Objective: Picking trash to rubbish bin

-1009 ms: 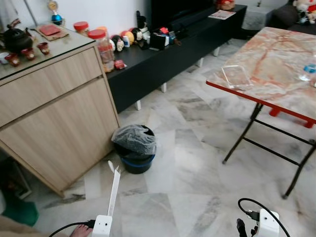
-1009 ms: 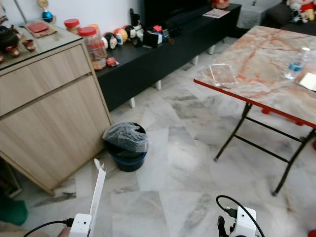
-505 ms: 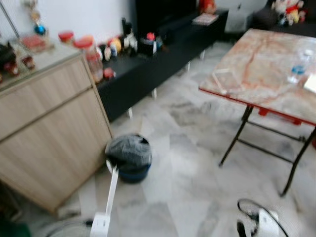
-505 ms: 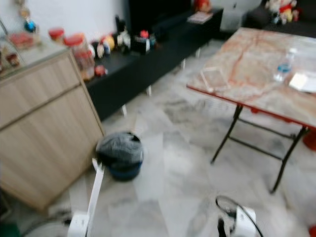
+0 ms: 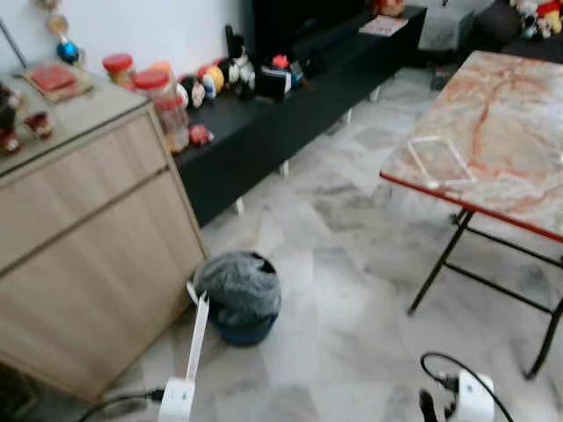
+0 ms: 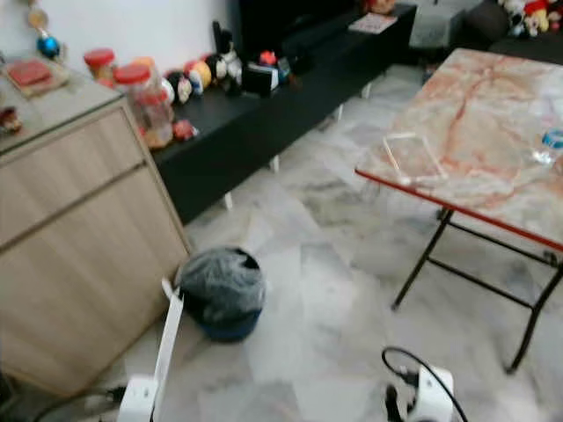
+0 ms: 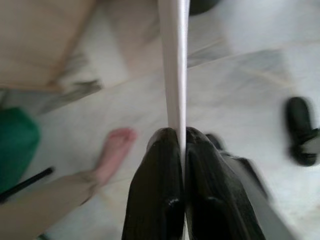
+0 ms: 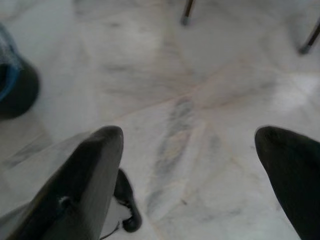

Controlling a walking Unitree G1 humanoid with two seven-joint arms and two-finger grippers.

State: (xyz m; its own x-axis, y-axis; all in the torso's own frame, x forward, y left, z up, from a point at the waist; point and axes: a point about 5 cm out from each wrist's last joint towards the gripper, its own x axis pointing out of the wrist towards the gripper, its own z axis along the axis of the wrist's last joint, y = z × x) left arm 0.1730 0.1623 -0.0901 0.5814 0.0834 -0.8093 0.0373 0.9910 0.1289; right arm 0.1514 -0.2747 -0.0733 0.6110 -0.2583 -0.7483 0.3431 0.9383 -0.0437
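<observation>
**Left tool pinching a white strip near the rubbish bin**

Left eye view. The left tool (image 5: pixel 195 327) rises from the lower edge of the picture, holding a long white strip (image 5: pixel 199 338) that points up toward the rubbish bin (image 5: pixel 239 297). The bin is dark, lined with a grey bag, and stands on the marble floor (image 5: pixel 352 290) just beside the corner of a wooden cabinet (image 5: pixel 88 255). The tip of the strip lies close to the bin's near rim; whether it touches cannot be told. Behind the bin runs a low black shelf (image 5: pixel 264 114) carrying jars with red lids (image 5: pixel 163 101) and small figures. A folding bench (image 5: pixel 493 141) with a marbled top and red edge stands to the right, well apart from the bin, with a clear flat sheet (image 5: pixel 437 163) on it.

Right eye view. The same scene; a water bottle (image 6: pixel 550 145) stands on the bench at the picture's right edge. The right tool (image 6: pixel 396 409) hangs low near a white wrist block with a looped black cable (image 6: pixel 413 374).

Left wrist view. The two black fingers (image 7: pixel 155 190) are pressed together on the white strip, which runs straight out between them over the floor. A person's bare foot (image 7: pixel 112 152) rests on the floor nearby, beside something green (image 7: pixel 15 145).

Right wrist view. The right tool's fingers (image 8: pixel 80 175) are spread wide apart with nothing between them, above bare floor; the dark bin shows at one edge.
</observation>
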